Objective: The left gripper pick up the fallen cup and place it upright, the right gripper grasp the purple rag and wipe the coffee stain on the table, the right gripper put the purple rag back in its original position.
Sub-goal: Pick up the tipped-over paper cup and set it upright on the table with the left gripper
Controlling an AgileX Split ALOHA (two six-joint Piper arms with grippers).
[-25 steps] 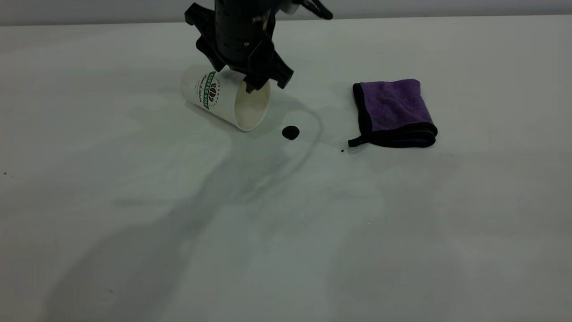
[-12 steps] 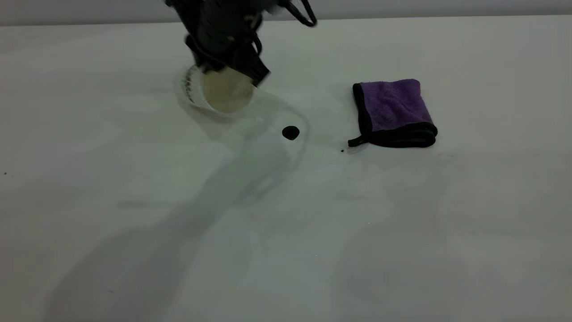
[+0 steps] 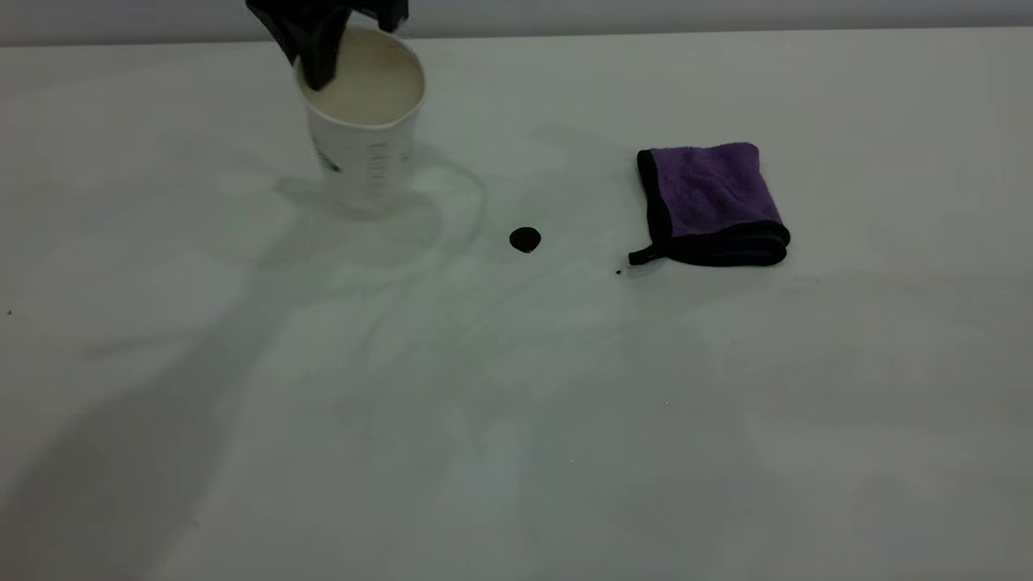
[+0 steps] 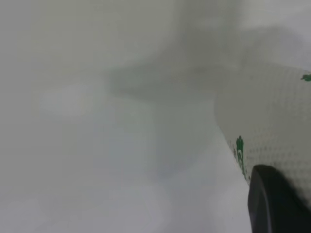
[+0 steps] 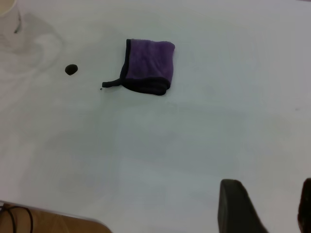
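The cup [image 3: 363,129] is held upright above the far left of the table [image 3: 516,403], its cream inside facing up. My left gripper [image 3: 323,44] comes down from the top edge and is shut on the cup's rim, one finger [image 3: 319,60] inside it. The left wrist view shows the cup's textured wall [image 4: 277,131] against one black finger [image 4: 272,204]. The coffee stain [image 3: 524,239] lies to the right of the cup, and the purple rag [image 3: 710,202] lies folded further right. My right gripper [image 5: 272,208] is open and empty, well away from the rag [image 5: 146,65] and the stain [image 5: 71,69].
A tiny dark speck [image 3: 618,272] sits by the rag's black loop tab. The right wrist view shows the table's edge with a wooden surface and a cable [image 5: 19,218] beyond it. The cup's base [image 5: 9,22] shows in that view's corner.
The left gripper has lifted the cup from lying on its side, turned it upright and carried it left and toward the far edge. Rag and stain have not moved.
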